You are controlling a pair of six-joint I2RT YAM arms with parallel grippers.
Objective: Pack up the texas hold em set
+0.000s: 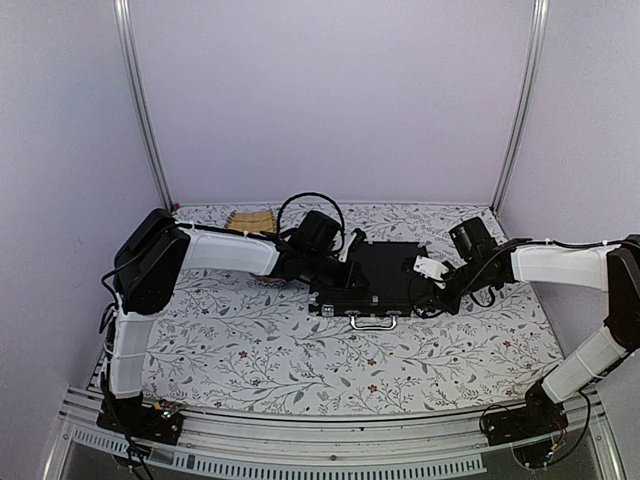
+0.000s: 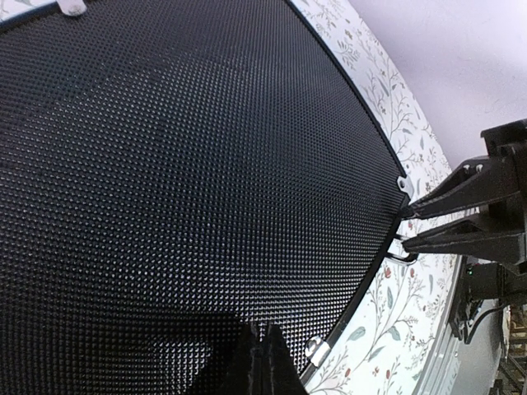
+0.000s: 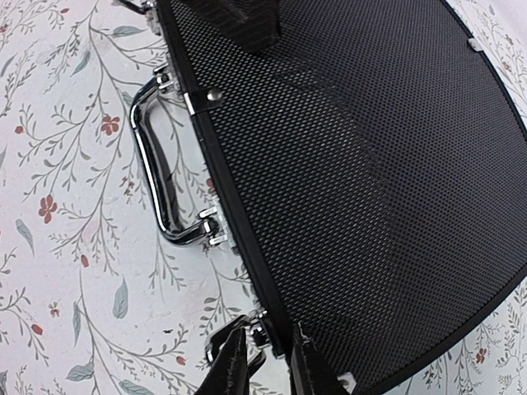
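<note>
Pale lilac walls (image 1: 330, 90), 2 alu posts (image 1: 142, 100), floral tbl cloth (image 1: 300, 350).

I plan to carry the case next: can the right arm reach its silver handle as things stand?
Probably yes. The handle sticks out bare from the near side of the case, nothing over it, and the right gripper is by the case corner just beside it, part open and holding nothing.

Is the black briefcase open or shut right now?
Shut. The briefcase lies flat, its textured lid down against the base along the silver handle edge; no gap or contents show.
</note>
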